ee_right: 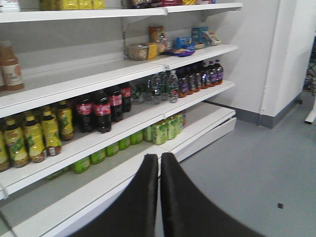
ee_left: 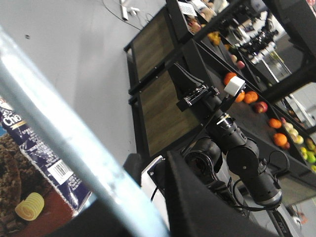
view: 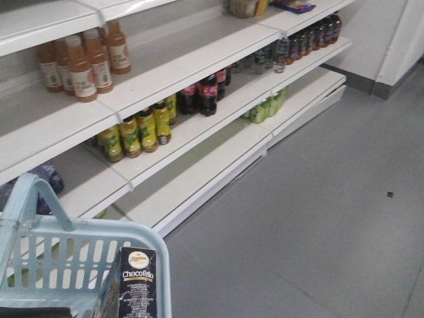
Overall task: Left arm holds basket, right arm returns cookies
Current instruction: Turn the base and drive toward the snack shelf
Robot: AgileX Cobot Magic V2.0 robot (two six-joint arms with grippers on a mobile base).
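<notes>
Exterior front-facing view: the cookies point(view: 137, 281) are seen standing upright in the basket point(view: 99, 228) at 7 o'clock in the frame. The carton's long axis is held close to vertical, its round-logo end pointed to 12 o'clock and its lettered face turned toward the camera. It is set against the basket's right-hand wall, with its lower end cut off by the frame edge. The basket's swing handle point(view: 40, 199) is raised at 9 o'clock. Beyond it, white shelves point(view: 199, 59) are stocked with orange drink bottles point(view: 83, 63) at 10 o'clock, yellow bottles point(view: 136, 132) near centre and cola bottles point(view: 205, 93) at 12 o'clock. Grey floor point(view: 318, 218) is spread toward 4 o'clock. From the left wrist, the cookies point(ee_left: 34, 168) are seen at 8 o'clock, lying diagonally behind a blurred light blue bar of the basket point(ee_left: 74, 143). The left gripper point(ee_left: 182, 197) is shown only as a black mass at 6 o'clock, and whether it is clamped on the bar cannot be told. The right arm point(ee_left: 247, 158) is seen at 4 o'clock before a dark rack of fruit point(ee_left: 276, 133). From the right wrist, the right gripper point(ee_right: 159, 160) is seen at 6 o'clock with its fingers pressed together and nothing held between them.
</notes>
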